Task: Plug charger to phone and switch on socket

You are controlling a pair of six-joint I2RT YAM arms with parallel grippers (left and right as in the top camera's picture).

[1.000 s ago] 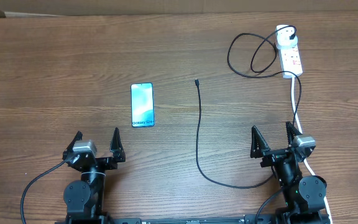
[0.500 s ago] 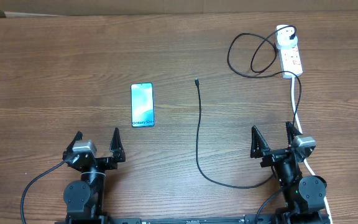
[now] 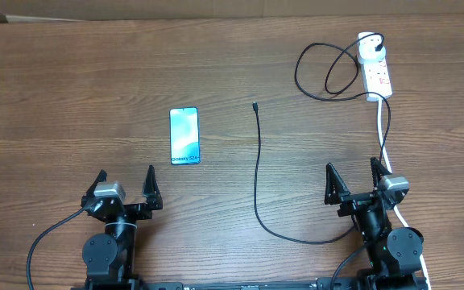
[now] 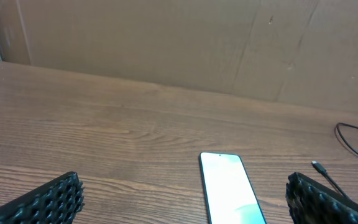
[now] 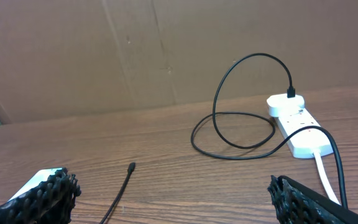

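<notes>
The phone (image 3: 184, 135) lies flat on the wooden table, screen up, left of centre; it also shows in the left wrist view (image 4: 229, 194) and at the left edge of the right wrist view (image 5: 42, 179). The black charger cable (image 3: 257, 173) runs from its loose connector tip (image 3: 254, 105) down the middle, then loops back to the white plug adapter (image 3: 370, 50) seated in the socket strip (image 3: 377, 75) at far right. The tip (image 5: 131, 167) and the strip (image 5: 297, 130) show in the right wrist view. My left gripper (image 3: 124, 187) and right gripper (image 3: 353, 180) are open and empty, near the front edge.
The strip's white lead (image 3: 385, 149) runs down the right side toward my right arm. A brown cardboard wall (image 4: 166, 43) stands behind the table.
</notes>
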